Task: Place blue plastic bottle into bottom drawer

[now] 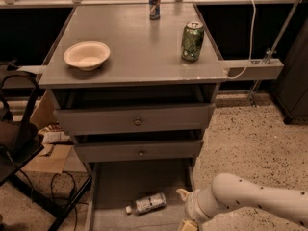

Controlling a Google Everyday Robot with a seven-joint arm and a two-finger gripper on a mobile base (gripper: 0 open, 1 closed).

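Speckled terrazzo floor point(245, 138), dim room, and a grey metal cabinet point(139, 66) in the middle of it. On top there's a cream bowl point(87, 55) on the left, a green soda can point(192, 41) on the right and a tall blue can point(155, 1) at the back edge. The two knobbed drawers point(137, 121) are a little way out.

The bottom drawer point(120, 179) is pulled right out, and the blue plastic bottle point(147, 202) is lying on its side on the flat floor of it, toward the front. Its long axis runs roughly left-right with a slight tilt, the white cap end pointing left and a bit toward the camera.

The arm point(255, 201), white with dark dots, comes in from the lower right and reaches left, nearly level, over the drawer's right rail. The gripper point(185, 209) sits at the drawer's right side, fingers spread apart with nothing between them. The bottle is just beside it on the left, base end nearest, not touching and not between the jaws.
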